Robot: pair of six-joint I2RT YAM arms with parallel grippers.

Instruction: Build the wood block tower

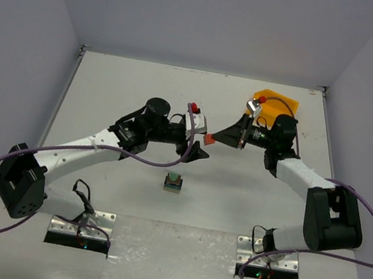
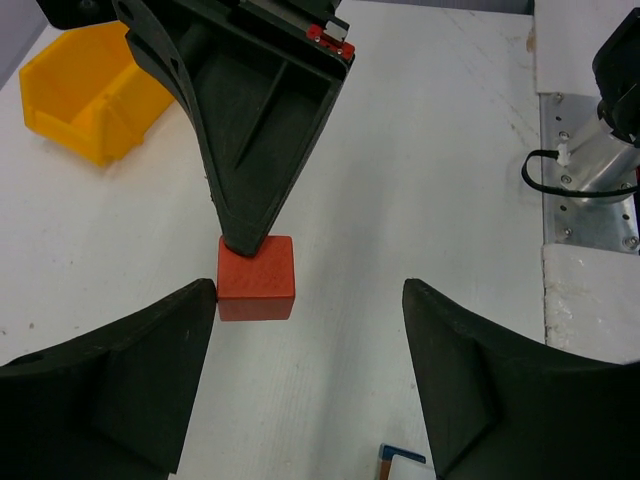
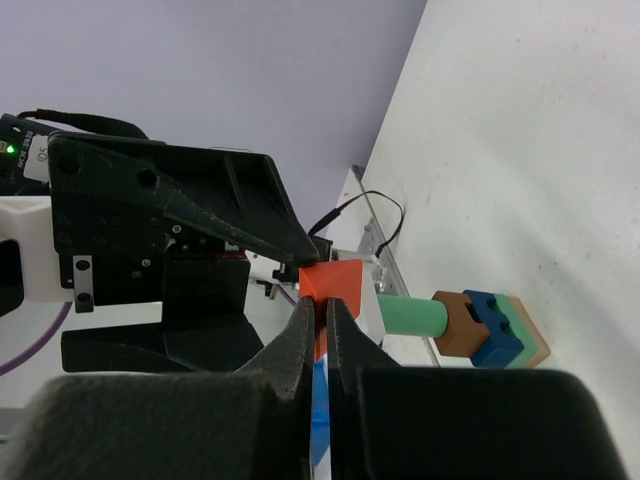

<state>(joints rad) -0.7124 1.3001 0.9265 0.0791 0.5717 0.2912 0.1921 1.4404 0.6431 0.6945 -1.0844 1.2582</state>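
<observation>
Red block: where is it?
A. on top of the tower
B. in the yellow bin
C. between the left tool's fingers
C: the left wrist view shows the red block inside the open left tool, with the tip of the right tool against it and the bin off to the side.

3 views: 1 overhead, 2 wrist close-ups
Top camera looks down from above the near edge over the whole desk [image 1: 146, 82]. Both wrist cameras sit close, facing each other, sharing the red block [image 2: 256, 278] mid-desk.
</observation>
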